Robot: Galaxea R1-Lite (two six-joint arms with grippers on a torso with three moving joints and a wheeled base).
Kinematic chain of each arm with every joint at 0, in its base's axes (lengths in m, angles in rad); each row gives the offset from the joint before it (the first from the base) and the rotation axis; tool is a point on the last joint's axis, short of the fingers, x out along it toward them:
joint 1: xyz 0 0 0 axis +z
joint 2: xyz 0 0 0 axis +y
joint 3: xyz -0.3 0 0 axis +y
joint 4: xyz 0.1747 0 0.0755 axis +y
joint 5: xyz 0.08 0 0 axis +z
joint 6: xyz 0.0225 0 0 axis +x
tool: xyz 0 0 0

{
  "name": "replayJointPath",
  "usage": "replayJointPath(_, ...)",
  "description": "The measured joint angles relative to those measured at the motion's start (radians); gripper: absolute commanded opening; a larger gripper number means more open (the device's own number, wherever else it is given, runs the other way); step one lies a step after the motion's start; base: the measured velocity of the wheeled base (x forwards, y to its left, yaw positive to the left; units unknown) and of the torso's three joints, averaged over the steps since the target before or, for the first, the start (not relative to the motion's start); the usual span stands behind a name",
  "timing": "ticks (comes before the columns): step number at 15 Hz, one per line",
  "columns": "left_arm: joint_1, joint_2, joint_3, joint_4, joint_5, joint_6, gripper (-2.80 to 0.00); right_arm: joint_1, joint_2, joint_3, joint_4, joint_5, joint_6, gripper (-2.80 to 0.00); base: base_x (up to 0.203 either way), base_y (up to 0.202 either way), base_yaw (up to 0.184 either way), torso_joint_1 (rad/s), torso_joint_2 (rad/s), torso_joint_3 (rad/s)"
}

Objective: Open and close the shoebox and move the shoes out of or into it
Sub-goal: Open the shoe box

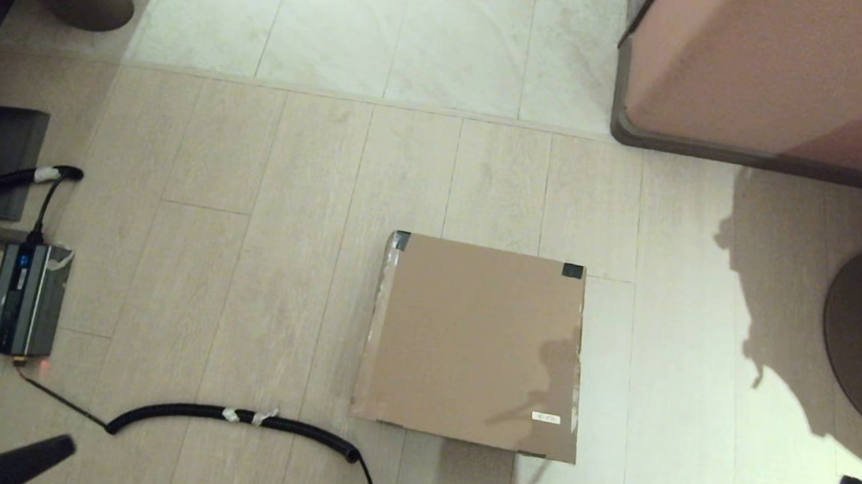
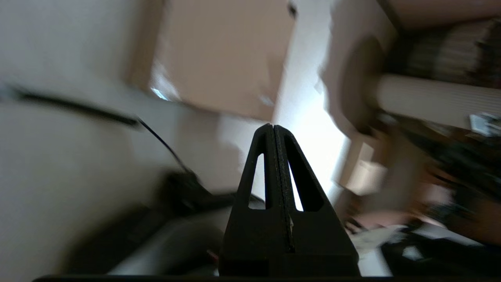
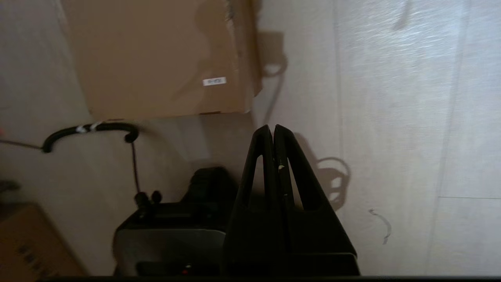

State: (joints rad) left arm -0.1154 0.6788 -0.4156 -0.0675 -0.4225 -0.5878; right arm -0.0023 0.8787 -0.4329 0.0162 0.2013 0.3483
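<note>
The shoebox (image 1: 477,341) sits closed (shoes unseen); opening comes first. Left gripper (image 2: 273,127) and right gripper (image 3: 273,127), both pinched together and empty, must reach its front edge.

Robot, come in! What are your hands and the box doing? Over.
Left tool and right tool shut, empty, clear of shoebox. Shoebox closed on floor; shoes unseen. Black cable lies nearby.

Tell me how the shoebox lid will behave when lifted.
The shoebox lid looks like thin flat cardboard, so it probably flexes. Its frayed taped edge may tear. It lies closed and flush, likely offering little to grip.
</note>
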Motion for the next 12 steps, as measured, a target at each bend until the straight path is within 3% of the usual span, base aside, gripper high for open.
replayJointPath(4, -0.018, 0.413, -0.014, -0.241, -0.074, -0.059, -2.8, 0.001, 0.423, -0.036, -0.301, 0.146, 0.021, -2.8, 0.0, 0.0, 0.0, 0.0, 0.0, 0.0)
replayJointPath(8, -0.027, 0.804, -0.066, -0.52, -0.096, -0.07, -2.8, 0.0, 0.814, -0.08, -0.665, 0.196, 0.025, -2.8, 0.0, 0.0, 0.0, 0.0, 0.0, 0.0)
replayJointPath(12, -0.031, 1.065, -0.194, -0.652, -0.098, -0.034, -2.8, 0.011, 1.106, -0.116, -0.94, 0.245, 0.024, -2.8, 0.0, 0.0, 0.0, 0.0, 0.0, 0.0)
